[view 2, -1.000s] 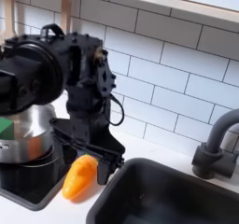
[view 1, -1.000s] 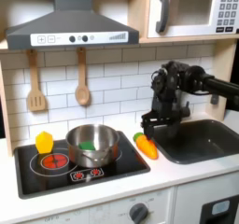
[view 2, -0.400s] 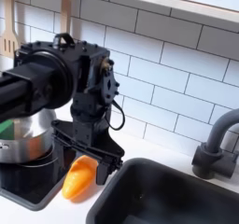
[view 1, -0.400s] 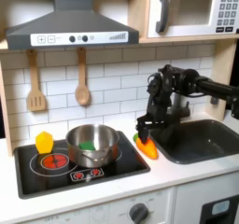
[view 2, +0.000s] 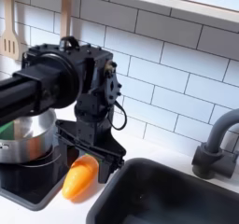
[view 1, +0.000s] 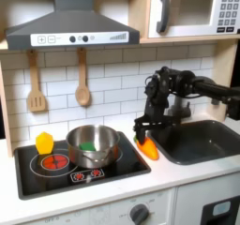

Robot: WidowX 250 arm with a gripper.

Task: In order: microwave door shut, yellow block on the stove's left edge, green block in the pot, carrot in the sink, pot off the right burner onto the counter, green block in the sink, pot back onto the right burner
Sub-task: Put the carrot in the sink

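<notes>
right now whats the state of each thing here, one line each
microwave door: shut
yellow block: on the stove's edge at the first exterior view's left, off the green block
green block: inside the pot
pot: upright on the stove
carrot: lying on the counter beside the sink, not in it
sink: nothing seen in it
gripper: low over the carrot, jaws unclear

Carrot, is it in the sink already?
No, the carrot lies on the counter beside the sink, under the gripper.
</notes>
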